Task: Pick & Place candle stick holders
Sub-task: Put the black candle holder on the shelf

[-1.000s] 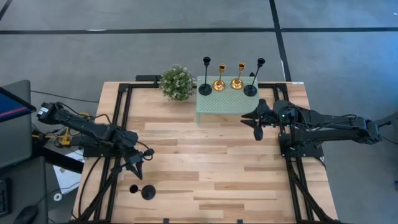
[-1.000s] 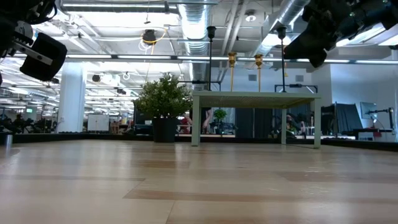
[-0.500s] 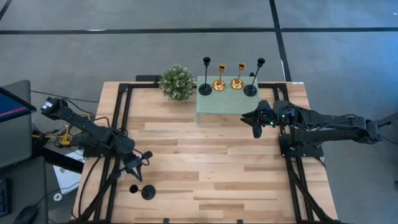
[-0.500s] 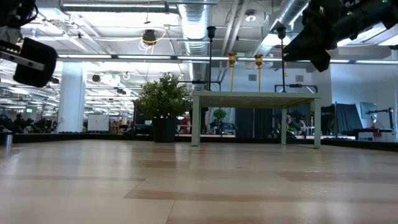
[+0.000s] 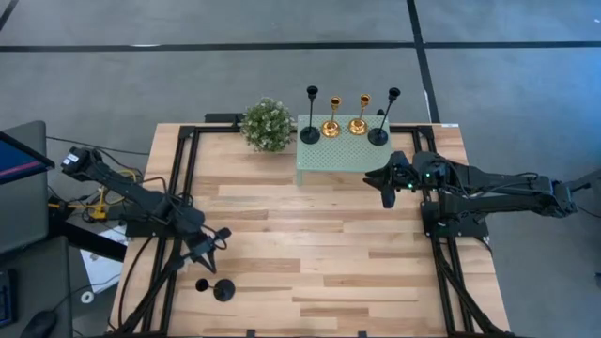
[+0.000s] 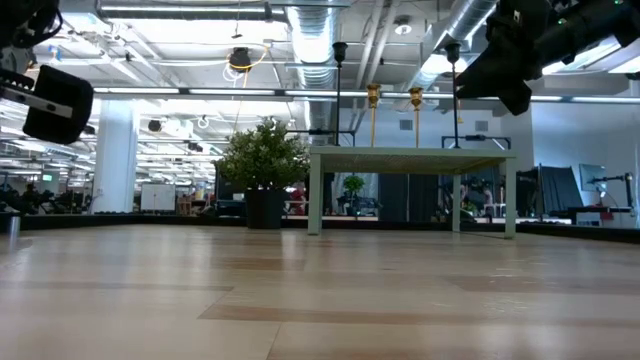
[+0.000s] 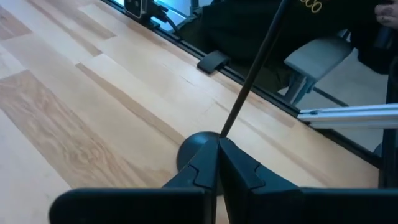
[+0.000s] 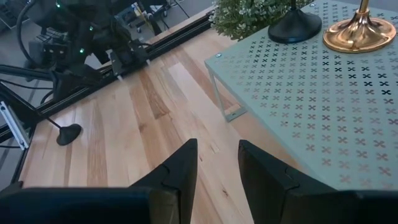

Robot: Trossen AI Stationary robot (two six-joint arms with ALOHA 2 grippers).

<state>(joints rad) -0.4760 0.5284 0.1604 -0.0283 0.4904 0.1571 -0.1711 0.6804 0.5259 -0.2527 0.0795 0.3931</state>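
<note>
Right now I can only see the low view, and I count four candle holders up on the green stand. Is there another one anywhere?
Observer: Yes. A third tall thin black candle stick holder stands on the wooden table, near its front left corner, far from the mint-green perforated stand.
Operator: Is an arm near it?
Observer: The left gripper is close by its round disc base, fingers shut together.
Operator: And the other arm?
Observer: The right gripper hovers open and empty by the stand's front right corner.
</note>
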